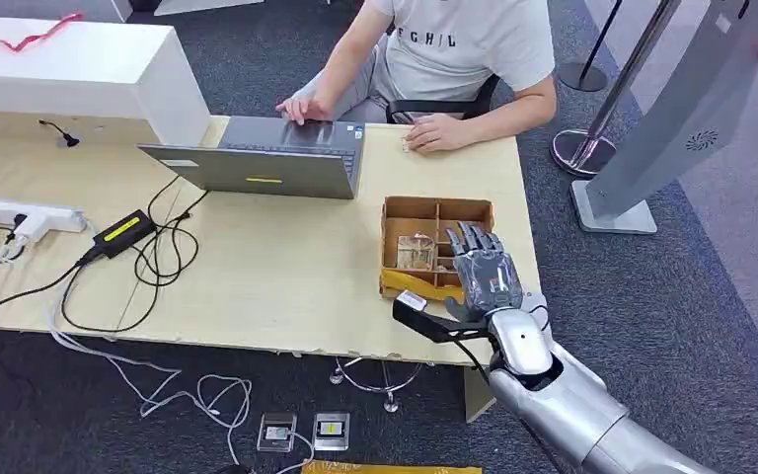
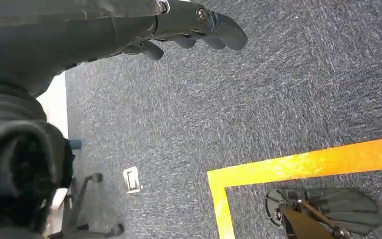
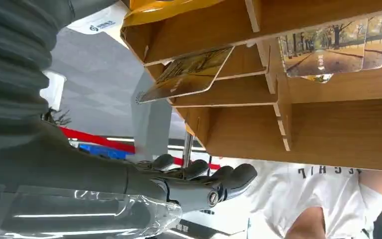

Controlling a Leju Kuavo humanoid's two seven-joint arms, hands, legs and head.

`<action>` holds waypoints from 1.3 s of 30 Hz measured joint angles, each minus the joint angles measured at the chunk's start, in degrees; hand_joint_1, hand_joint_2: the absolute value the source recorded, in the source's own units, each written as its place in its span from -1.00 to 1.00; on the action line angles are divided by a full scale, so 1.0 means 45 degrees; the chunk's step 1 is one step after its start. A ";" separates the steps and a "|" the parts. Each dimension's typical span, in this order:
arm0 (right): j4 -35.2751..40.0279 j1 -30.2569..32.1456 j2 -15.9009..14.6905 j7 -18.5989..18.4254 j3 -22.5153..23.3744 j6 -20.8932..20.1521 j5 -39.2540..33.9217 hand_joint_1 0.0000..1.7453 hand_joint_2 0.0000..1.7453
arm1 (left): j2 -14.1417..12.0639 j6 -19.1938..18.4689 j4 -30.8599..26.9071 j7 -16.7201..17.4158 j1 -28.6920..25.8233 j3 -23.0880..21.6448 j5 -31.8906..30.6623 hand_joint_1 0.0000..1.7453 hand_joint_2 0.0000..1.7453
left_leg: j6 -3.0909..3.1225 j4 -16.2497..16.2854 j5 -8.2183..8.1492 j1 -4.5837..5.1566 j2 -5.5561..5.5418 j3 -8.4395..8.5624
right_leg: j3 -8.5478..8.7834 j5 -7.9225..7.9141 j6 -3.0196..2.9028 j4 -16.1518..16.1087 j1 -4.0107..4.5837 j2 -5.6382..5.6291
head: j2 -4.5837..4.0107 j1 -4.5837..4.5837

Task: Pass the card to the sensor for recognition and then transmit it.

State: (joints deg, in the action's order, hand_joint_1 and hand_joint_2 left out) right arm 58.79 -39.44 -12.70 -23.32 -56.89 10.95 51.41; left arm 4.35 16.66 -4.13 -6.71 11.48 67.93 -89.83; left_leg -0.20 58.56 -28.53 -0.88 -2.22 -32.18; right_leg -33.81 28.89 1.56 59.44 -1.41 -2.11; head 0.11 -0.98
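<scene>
A wooden divided box (image 1: 435,209) stands on the table's right part, with picture cards (image 1: 416,251) in its left compartment. My right hand (image 1: 484,273) hovers over the box's near right compartments, fingers stretched and apart, holding nothing; its dark thumb (image 1: 422,314) points left along the box's front. The right wrist view shows the box (image 3: 328,124) close up: one card (image 3: 189,74) leans in a compartment and several overlapping cards lie in the neighbouring one, all apart from my fingers (image 3: 199,177). My left hand (image 2: 189,27) hangs empty above the carpet.
A person sits at the table's far side with one hand on a grey laptop (image 1: 276,158) and the other on the table (image 1: 257,276). A power strip (image 1: 25,217), an adapter (image 1: 123,232) and cables lie left. A grey kiosk stand (image 1: 671,128) and a stanchion base (image 1: 587,153) are at right.
</scene>
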 joint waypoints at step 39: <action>-0.0510 -0.0313 0.0005 0.0155 0.0087 -0.0505 -0.0904 1.00 1.00 | -0.0019 0.0325 0.0000 0.0019 -0.0124 0.0087 -0.0024 -1.00 -1.00 | 0.0000 0.0000 0.0000 0.0000 0.0001 0.0002 | 0.0000 0.0000 0.0000 0.0000 0.0000 -0.0001 | 0.0004 0.0000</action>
State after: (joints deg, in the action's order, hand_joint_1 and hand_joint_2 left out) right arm 56.50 -40.85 -12.68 -22.62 -56.50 8.68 47.34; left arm 4.26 18.12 -4.13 -6.62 10.93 68.32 -89.94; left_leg -0.20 58.56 -28.53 -0.88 -2.21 -32.17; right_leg -33.81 28.89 1.56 59.43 -1.41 -2.11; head 0.13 -0.98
